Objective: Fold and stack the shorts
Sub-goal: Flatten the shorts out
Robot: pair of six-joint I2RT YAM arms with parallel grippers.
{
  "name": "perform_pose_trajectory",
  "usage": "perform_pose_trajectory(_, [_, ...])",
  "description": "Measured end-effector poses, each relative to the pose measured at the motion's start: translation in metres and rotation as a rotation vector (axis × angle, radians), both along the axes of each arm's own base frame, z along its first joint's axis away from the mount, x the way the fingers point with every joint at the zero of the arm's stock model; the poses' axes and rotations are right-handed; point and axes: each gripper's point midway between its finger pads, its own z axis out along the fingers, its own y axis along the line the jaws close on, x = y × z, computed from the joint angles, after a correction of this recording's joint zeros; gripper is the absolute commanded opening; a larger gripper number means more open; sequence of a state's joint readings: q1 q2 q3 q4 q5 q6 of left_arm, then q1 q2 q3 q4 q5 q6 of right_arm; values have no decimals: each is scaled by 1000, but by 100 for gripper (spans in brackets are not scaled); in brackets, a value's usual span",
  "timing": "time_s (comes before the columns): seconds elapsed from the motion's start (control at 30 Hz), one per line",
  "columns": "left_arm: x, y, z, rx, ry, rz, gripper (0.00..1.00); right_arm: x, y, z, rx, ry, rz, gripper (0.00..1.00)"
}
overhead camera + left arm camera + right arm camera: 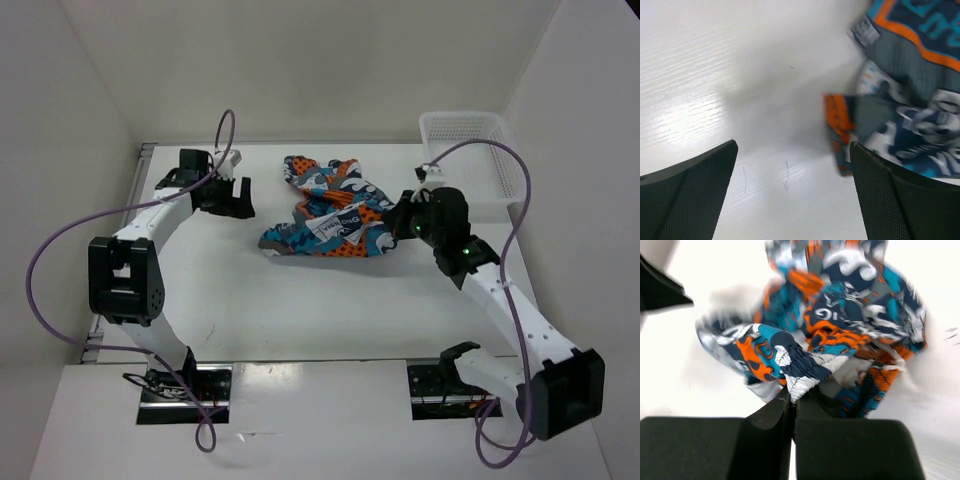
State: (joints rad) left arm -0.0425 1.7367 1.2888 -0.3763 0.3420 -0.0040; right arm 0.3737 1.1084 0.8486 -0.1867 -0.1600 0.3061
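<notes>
The patchwork shorts (325,210) are crumpled and held partly raised over the middle back of the table. My right gripper (403,217) is at their right edge and is shut on the gathered waistband (801,371); the rest of the cloth (850,315) spreads out beyond the fingers. My left gripper (237,198) is open and empty, left of the shorts. In the left wrist view the shorts (905,95) lie at the right, by the right fingertip (875,170).
A white mesh basket (470,150) stands at the back right corner. White walls close in the table at the back and sides. Purple cables loop over both arms.
</notes>
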Motion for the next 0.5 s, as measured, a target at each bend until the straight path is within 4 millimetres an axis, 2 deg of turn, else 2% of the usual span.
perform_pose_trajectory(0.03, [-1, -2, 4, 1, -2, -4, 99, 3, -12, 11, 17, -30, -46, 0])
perform_pose_trajectory(0.1, [-2, -6, 7, 10, -6, -11, 99, 1, -18, 17, 39, -41, -70, 0])
perform_pose_trajectory(0.17, [-8, -15, 0, 23, 16, -29, 98, -1, -17, 7, 47, -11, -75, 0])
perform_pose_trajectory(0.2, [-13, -21, -6, 26, 35, -46, 98, -2, -16, -3, 44, 21, -79, 0])
perform_pose_trajectory(0.27, [-30, -35, -21, 14, 95, -88, 96, -6, -18, -31, 28, 101, -95, 0])
perform_pose_trajectory(0.33, [-52, -49, -32, -16, 172, -137, 96, -12, -20, -46, 15, 152, -105, 0])
perform_pose_trajectory(0.43, [-88, -67, -44, -67, 294, -205, 95, -12, -23, -48, 15, 158, -116, 0])
perform_pose_trajectory(0.5, [-103, -73, -52, -71, 333, -229, 95, -12, -24, -48, 10, 157, -123, 0])
